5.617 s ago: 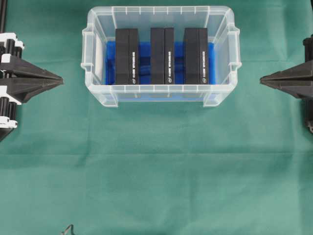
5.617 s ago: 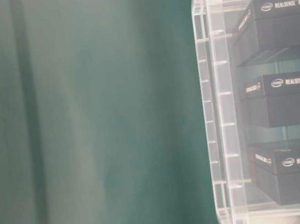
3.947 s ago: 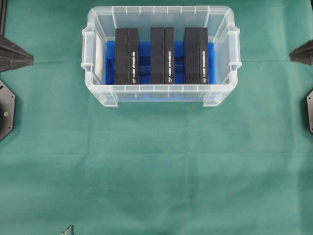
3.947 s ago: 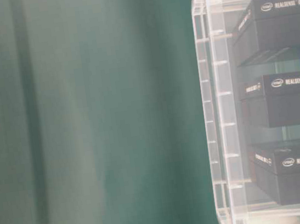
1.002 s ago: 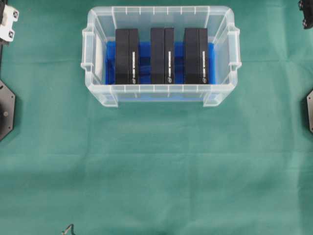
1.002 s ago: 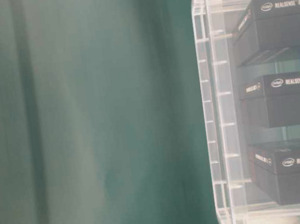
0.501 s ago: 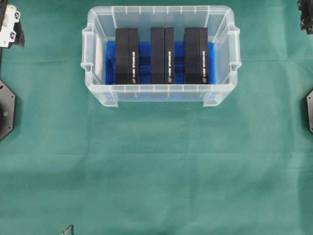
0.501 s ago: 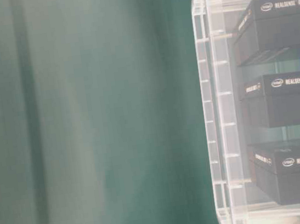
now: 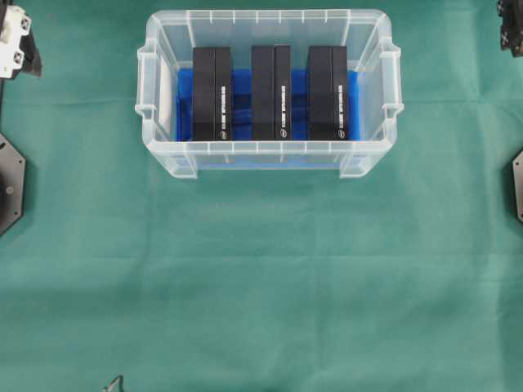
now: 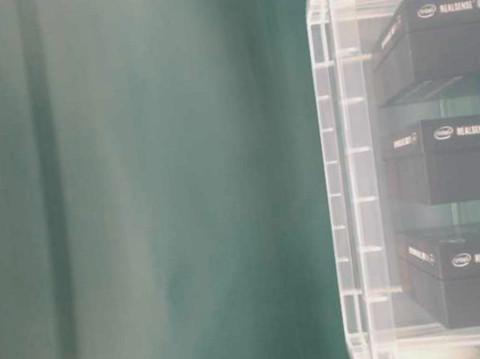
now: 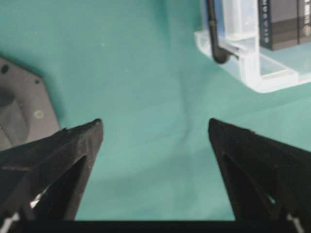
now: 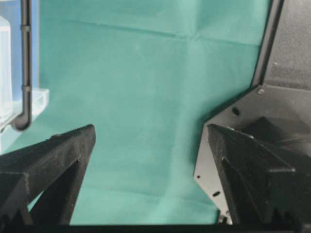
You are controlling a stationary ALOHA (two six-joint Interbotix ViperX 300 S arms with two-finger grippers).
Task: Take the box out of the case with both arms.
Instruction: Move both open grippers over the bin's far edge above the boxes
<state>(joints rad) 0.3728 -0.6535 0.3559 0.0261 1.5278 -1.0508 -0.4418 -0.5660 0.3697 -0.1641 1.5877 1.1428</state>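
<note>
The case (image 9: 268,163), a clear plastic bin with a blue liner, stands at the top middle of the green cloth. Three black boxes stand on edge inside it: left (image 9: 212,92), middle (image 9: 271,92) and right (image 9: 328,92). The table-level view shows them through the case wall (image 10: 350,174). My left gripper (image 11: 154,124) hangs open over bare cloth, with the case corner (image 11: 252,68) off to its upper right. My right gripper (image 12: 150,128) is open too and holds nothing, and the case edge (image 12: 7,73) is at its far left. Both are well apart from the case.
Black arm base plates lie at the left edge (image 9: 10,184) and the right edge (image 9: 516,184) of the cloth. Parts of the arms show in the upper corners, left (image 9: 15,41) and right (image 9: 511,24). A small black object (image 9: 113,382) sits at the bottom edge.
The shut grippers that pointed inward from both sides have left the overhead view. Only arm parts now show in the upper corners. The case and boxes have not moved.
</note>
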